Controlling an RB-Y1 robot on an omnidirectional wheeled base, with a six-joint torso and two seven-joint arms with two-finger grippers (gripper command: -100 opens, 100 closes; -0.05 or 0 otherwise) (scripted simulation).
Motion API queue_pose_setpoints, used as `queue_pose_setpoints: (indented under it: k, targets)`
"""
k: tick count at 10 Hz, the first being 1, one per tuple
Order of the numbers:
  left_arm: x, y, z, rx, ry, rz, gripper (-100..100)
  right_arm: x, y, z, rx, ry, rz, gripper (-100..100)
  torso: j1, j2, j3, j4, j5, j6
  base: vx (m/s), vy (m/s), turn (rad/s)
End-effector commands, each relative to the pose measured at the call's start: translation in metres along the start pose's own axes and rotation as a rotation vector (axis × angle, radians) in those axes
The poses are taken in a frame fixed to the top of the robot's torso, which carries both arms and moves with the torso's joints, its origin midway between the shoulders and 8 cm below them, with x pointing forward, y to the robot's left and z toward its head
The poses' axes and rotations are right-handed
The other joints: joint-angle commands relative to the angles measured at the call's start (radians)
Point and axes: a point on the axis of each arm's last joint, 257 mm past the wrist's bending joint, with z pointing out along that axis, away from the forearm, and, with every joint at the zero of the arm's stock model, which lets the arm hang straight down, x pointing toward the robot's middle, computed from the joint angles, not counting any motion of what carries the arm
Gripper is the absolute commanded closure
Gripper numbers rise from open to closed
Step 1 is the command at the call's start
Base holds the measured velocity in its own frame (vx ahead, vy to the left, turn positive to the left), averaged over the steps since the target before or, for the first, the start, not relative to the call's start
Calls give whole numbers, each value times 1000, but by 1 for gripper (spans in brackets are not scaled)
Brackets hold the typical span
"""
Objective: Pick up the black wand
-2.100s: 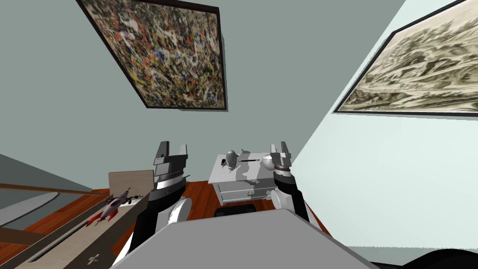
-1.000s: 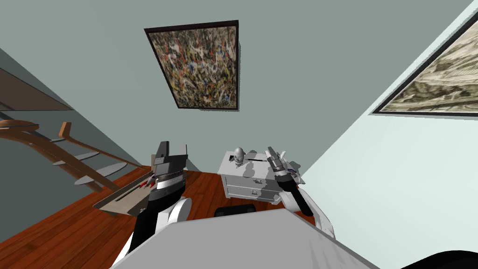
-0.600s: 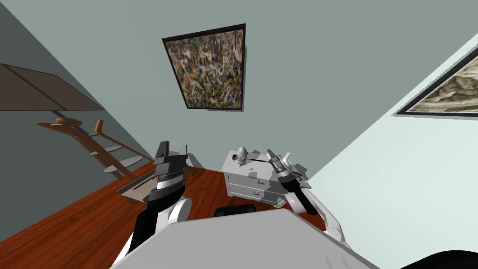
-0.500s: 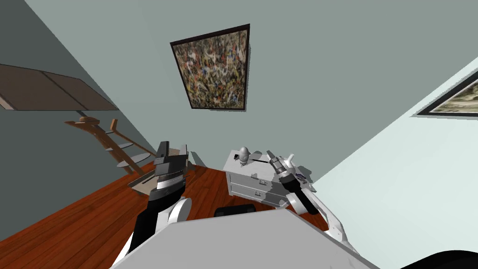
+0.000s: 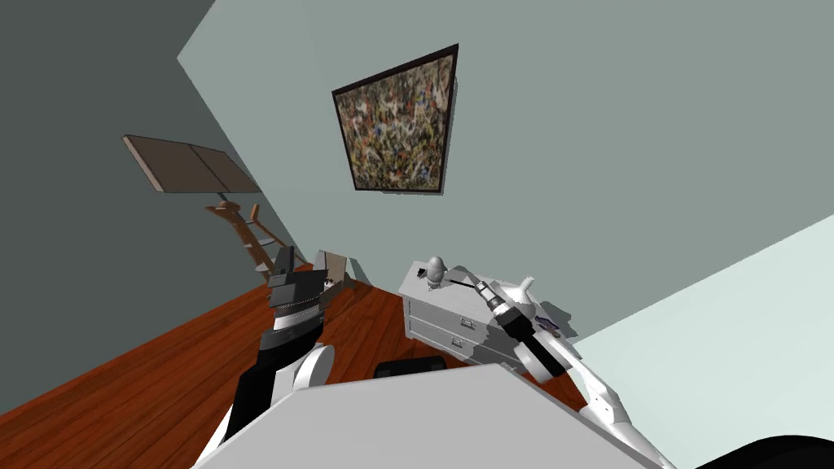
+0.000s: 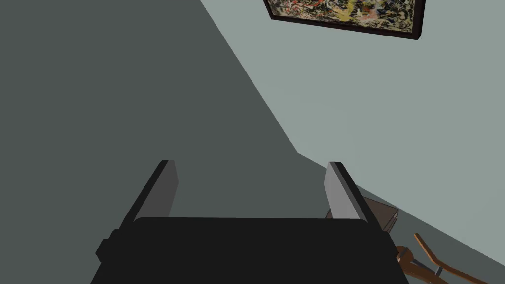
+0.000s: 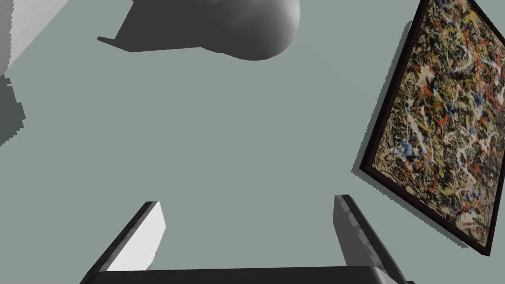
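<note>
The right gripper (image 7: 246, 202) stands spread wide and empty, just short of the black wand (image 5: 458, 281), which lies flat on the white dresser (image 5: 436, 313) beside a grey egg-shaped ornament (image 5: 436, 269). Thin, stiff and likely light, it may roll; pinching mid-shaft looks safest.

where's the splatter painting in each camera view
Head view: the splatter painting hangs above the white dresser.
Left wrist view: the painting is far beyond the left gripper, whose fingers are open.
Right wrist view: the painting is beyond the open right gripper, off its darker finger's side.
Shared landmark: the grey-green wall it hangs on.
</note>
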Motion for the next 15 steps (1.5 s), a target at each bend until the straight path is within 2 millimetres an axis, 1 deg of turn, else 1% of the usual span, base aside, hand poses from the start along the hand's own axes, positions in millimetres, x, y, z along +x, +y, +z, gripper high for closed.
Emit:
queue_pose_setpoints:
  k: [1, 2, 3, 4, 5, 6, 7, 8, 9, 10, 11, 13, 14, 15]
  targets:
    - [0, 0, 0, 0, 0, 0, 0, -1, -9, -3, 28, 25, -31, -100, 0, 0, 0, 0, 0, 0, -10, -1, 130]
    - [0, 0, 0, 0, 0, 0, 0, 0, -34, -13, 85, 65, -81, -100, 0, 0, 0, 0, 0, 1, -12, 5, 208]
    - [0, 0, 0, 0, 0, 0, 0, 1, -53, -23, 129, 98, -123, -100, 0, 0, 0, 0, 0, 1, -18, 6, 410]
    - [0, 0, 0, 0, 0, 0, 0, -1, -59, -26, 143, 111, -140, -100, 0, 0, 0, 0, 0, 0, -12, -1, 266]
    - [0, 0, 0, 0, 0, 0, 0, -2, -84, -40, 201, 153, -191, -100, 0, 0, 0, 0, 0, 1, -7, 4, 389]
    - [0, 0, 0, 0, 0, 0, 0, -3, -103, -54, 249, 191, -235, -100, 0, -1, 0, 0, 0, 0, -5, 2, 503]
    - [0, 0, 0, 0, 0, 0, 0, -5, -109, -57, 261, 201, -250, -100, -1, -1, -1, 0, 0, 0, 0, -9, 158]
    - [0, 0, 0, 0, 0, 0, 0, -8, -131, -75, 315, 248, -303, -100, -1, -1, -1, 0, 0, 2, 1, 1, 330]
    - [0, 0, 0, 0, 0, 0, 0, -8, -133, -76, 320, 248, -303, -100, 0, -1, -1, 0, 0, 0, 2, -5, 172]
    - [0, 0, 0, 0, 0, 0, 0, -11, -152, -94, 367, 296, -355, -100, -1, -1, -1, 0, 0, 2, 3, 0, 347]
    - [0, 0, 0, 0, 0, 0, 0, -12, -156, -97, 378, 297, -355, -100, 0, -2, -1, 0, 0, 0, 5, -8, 173]
    - [0, 0, 0, 0, 0, 0, 0, -20, -198, -145, 490, 397, -446, -100, -1, -2, -1, 0, 0, 0, 7, -5, 423]
    - [0, 0, 0, 0, 0, 0, 0, -20, -199, -146, 492, 401, -450, -100, -1, -2, -1, 0, 0, 1, 9, -19, 177]
    - [0, 0, 0, 0, 0, 0, 0, -23, -216, -172, 542, 456, -494, -100, -1, -2, -1, 0, 0, 2, 10, -8, 384]
